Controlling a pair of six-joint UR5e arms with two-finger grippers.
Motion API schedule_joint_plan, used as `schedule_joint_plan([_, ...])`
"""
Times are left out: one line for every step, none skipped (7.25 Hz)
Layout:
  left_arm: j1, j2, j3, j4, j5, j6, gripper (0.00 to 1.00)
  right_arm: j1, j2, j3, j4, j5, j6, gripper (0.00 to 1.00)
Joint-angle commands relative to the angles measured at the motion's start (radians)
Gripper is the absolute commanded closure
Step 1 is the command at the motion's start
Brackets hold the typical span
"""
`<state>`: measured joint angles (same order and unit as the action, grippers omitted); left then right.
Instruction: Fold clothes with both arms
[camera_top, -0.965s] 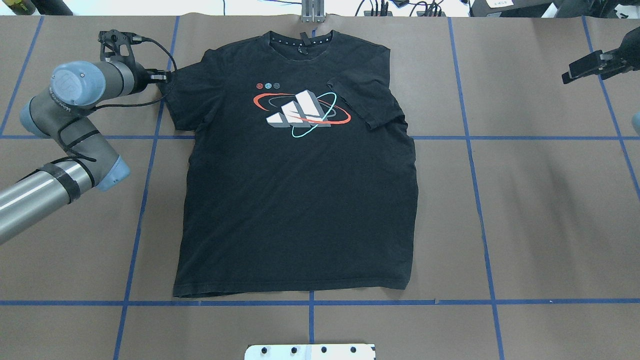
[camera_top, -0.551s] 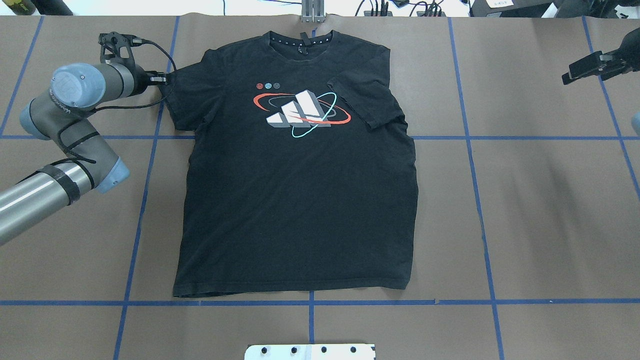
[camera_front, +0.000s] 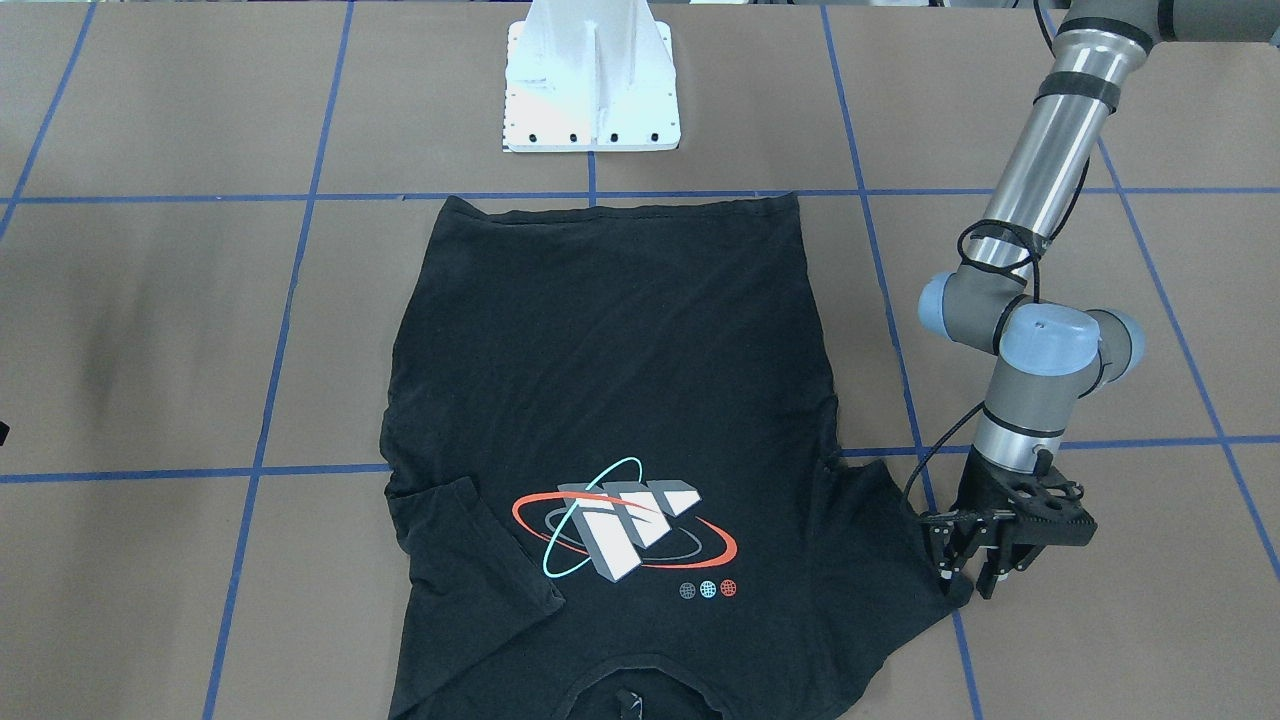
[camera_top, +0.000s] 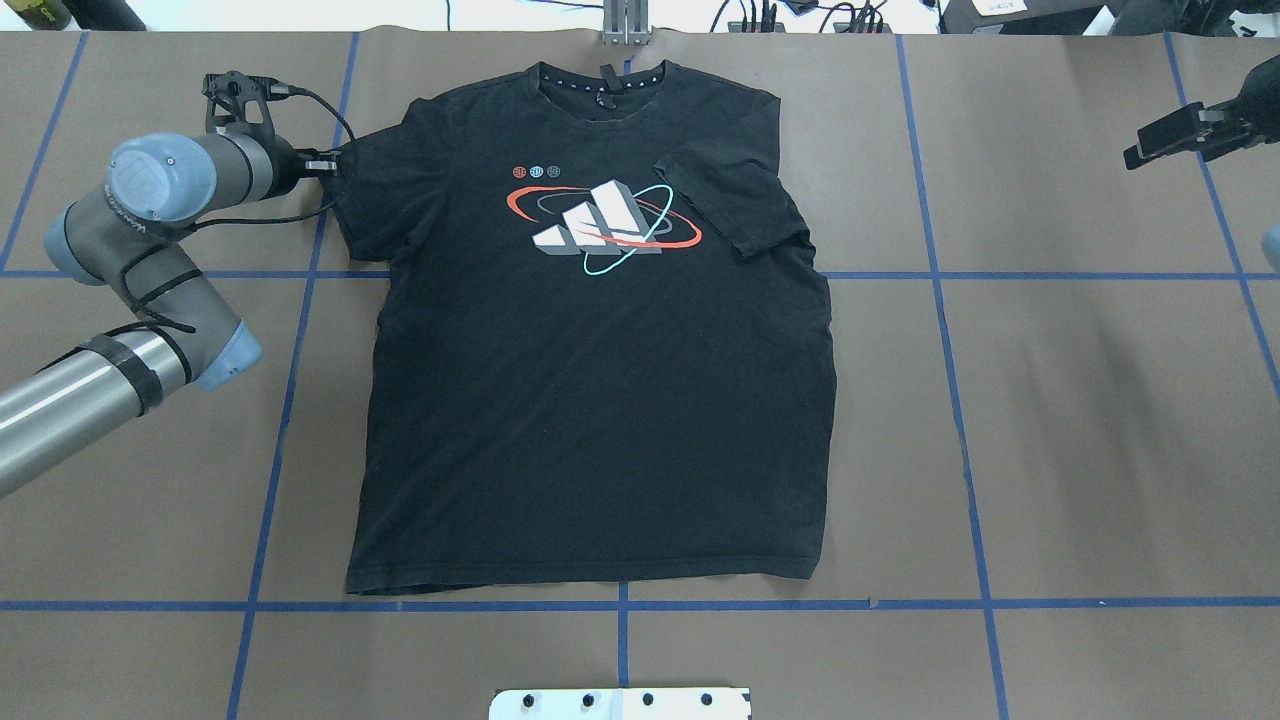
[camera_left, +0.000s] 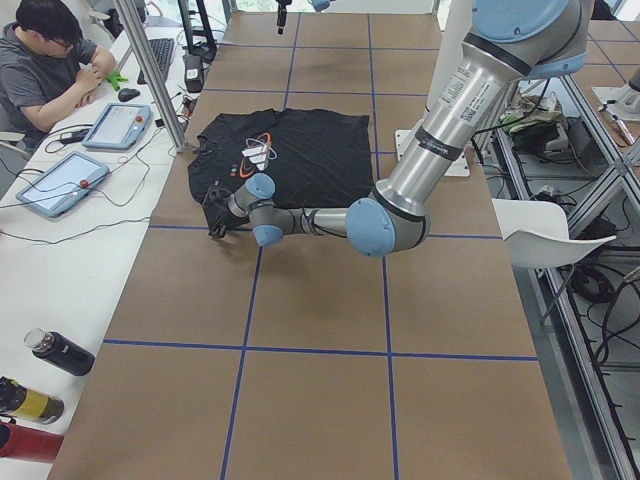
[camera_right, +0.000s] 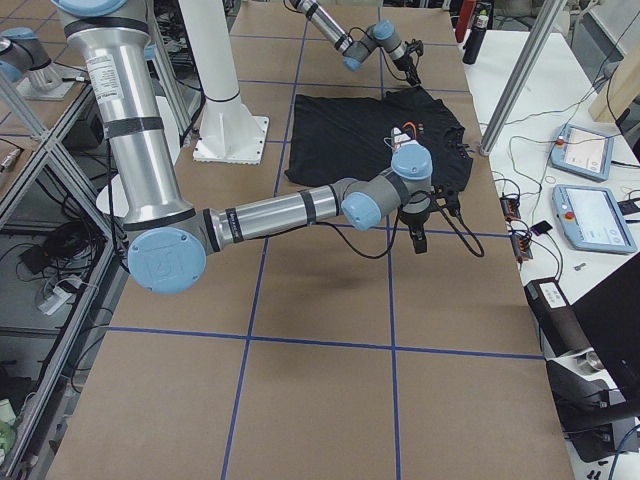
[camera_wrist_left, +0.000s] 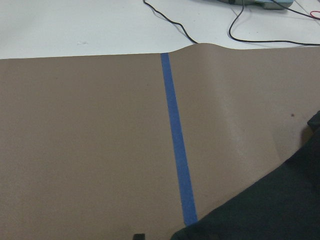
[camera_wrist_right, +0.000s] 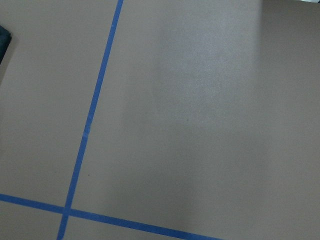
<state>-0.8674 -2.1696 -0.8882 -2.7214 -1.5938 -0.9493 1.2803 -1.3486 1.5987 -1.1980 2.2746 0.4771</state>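
T-shirt, just one, flat between left arm and right arm.

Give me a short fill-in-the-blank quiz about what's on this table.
The shirt is ___ in colour.
Its print faces ___.
The left end effector is at the edge of one ___ of the shirt.
The tape lines are ___.
Missing words: black; up; sleeve; blue.

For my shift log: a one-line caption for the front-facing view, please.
Left gripper at the flat sleeve edge of a black T-shirt; other sleeve folded inward.
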Motion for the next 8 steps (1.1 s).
schedule_joint_plan([0.002,0.001,0.0,0.0,-0.002,0.0,0.82,-0.001,0.0,-0.002,0.0,-0.001,0.0,0.0])
schedule_joint_plan([0.002,0.001,-0.001,0.0,0.0,0.0,0.98,-0.001,0.0,-0.002,0.0,-0.001,0.0,0.0])
schedule_joint_plan([0.001,0.001,-0.003,0.0,-0.002,0.0,1.0,-0.001,0.002,-0.002,0.0,-0.001,0.0,0.0])
schedule_joint_plan([0.001,0.014,-0.026,0.0,-0.003,0.001,1.0,-0.002,0.002,-0.002,0.0,-0.001,0.002,0.0])
schedule_joint_plan([-0.004,0.036,-0.097,0.008,-0.027,0.004,1.0,-0.002,0.003,-0.002,0.0,-0.001,0.002,0.0])
schedule_joint_plan([-0.013,0.051,-0.144,0.02,-0.073,0.004,1.0,-0.002,0.003,-0.002,0.0,-0.001,0.002,0.0])
schedule_joint_plan([-0.019,0.047,-0.173,0.055,-0.075,0.004,1.0,-0.002,0.009,-0.002,-0.002,-0.001,0.003,0.0])
schedule_joint_plan([-0.022,0.039,-0.228,0.151,-0.075,0.001,1.0,-0.002,0.011,-0.002,-0.002,-0.001,0.003,0.0])
